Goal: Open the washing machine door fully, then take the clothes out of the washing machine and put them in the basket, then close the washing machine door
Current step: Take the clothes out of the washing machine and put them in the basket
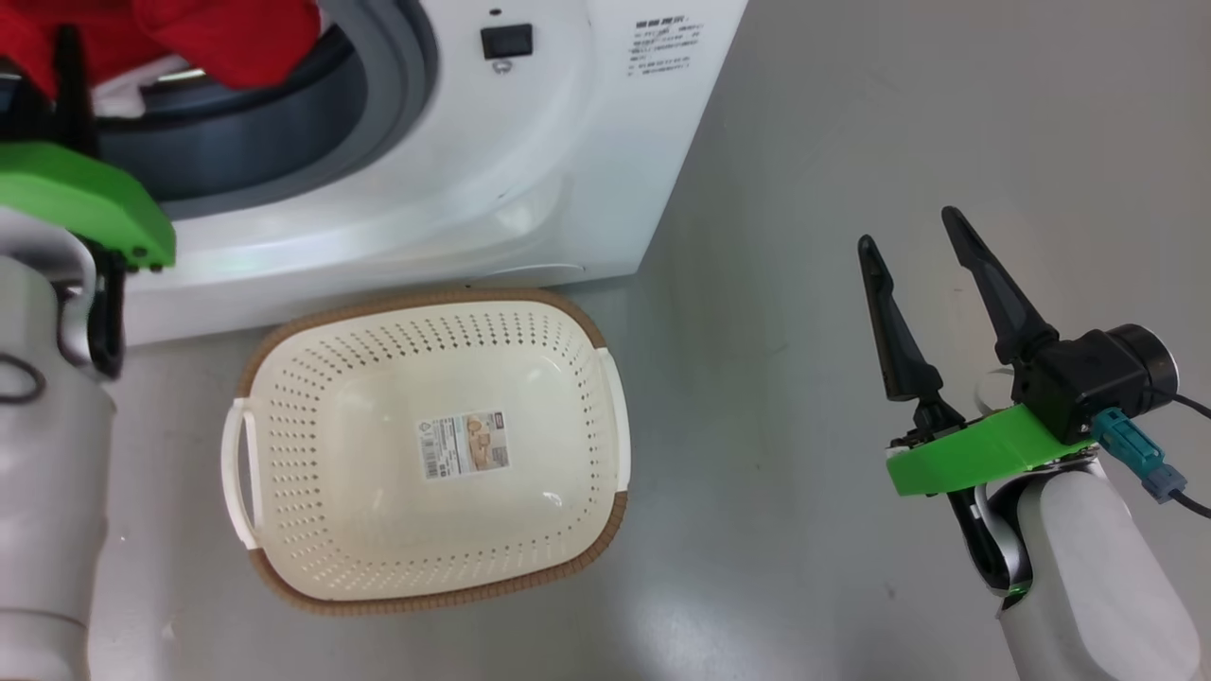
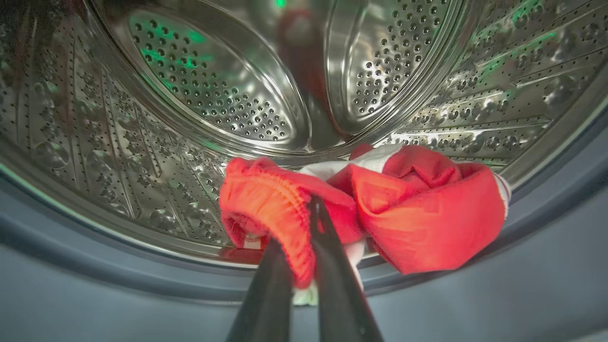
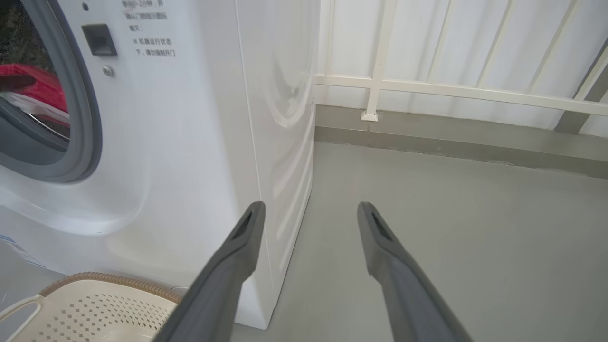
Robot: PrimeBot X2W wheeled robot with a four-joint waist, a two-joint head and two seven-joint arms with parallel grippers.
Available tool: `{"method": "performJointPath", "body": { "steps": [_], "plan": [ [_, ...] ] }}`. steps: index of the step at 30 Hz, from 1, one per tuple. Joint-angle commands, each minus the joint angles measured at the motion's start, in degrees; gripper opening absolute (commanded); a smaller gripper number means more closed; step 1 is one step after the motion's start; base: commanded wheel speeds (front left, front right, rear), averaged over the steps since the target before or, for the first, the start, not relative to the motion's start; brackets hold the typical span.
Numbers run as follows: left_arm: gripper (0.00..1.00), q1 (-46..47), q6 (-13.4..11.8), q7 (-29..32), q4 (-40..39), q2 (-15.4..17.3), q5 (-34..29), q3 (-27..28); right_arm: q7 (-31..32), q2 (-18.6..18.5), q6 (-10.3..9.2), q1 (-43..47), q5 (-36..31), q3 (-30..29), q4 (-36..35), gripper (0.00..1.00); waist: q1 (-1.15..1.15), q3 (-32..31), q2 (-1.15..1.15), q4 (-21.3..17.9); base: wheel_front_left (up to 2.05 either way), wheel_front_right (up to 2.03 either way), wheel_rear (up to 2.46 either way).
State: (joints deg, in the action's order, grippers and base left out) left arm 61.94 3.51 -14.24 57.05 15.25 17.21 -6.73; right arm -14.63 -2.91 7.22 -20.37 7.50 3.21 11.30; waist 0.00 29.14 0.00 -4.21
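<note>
A grey floor [image 1: 851,142] ran back to a white railing [image 3: 427,90] along the top of the right wrist view. The washing machine [image 1: 530,170] stood in the upper left of the head view, with the basket [image 1: 426,298] on the floor just below it. The left end effector [image 2: 294,223] was clenched on the red clothes [image 2: 418,213], low at the mouth of the steel drum [image 2: 213,85]. The right end effector [image 1: 908,229] hovered at the right, tilted up-left, its fingers spread and grasping nothing.
</note>
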Motion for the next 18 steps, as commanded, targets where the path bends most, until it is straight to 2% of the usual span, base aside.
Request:
{"method": "performJointPath", "body": {
  "steps": [1, 9, 18],
  "plan": [
    [0.00, -1.7, -0.2, -0.7, -2.7, 2.7, 0.0, 1.5, -0.4, 0.0, 0.26, 0.8, 0.4, 0.9, -1.1, 1.00, 0.00, -1.2, 0.00, 0.5, 0.00, 0.00, 0.00],
    [0.00, -11.8, -0.4, -0.7, -17.1, 0.3, -0.4, 3.4, -0.4, 0.0, 0.26, 2.9, -0.3, -0.5, -0.9, 1.00, 0.00, -5.0, 0.00, 2.6, 0.00, 0.00, 0.00],
    [0.00, -23.3, -1.2, -0.7, -27.5, -2.0, -1.6, 3.8, -0.4, 0.0, 0.26, 4.9, -0.5, -0.9, -0.7, 1.00, 0.00, -10.0, 0.00, 3.5, 0.00, 0.00, 0.00]
  ]
}}
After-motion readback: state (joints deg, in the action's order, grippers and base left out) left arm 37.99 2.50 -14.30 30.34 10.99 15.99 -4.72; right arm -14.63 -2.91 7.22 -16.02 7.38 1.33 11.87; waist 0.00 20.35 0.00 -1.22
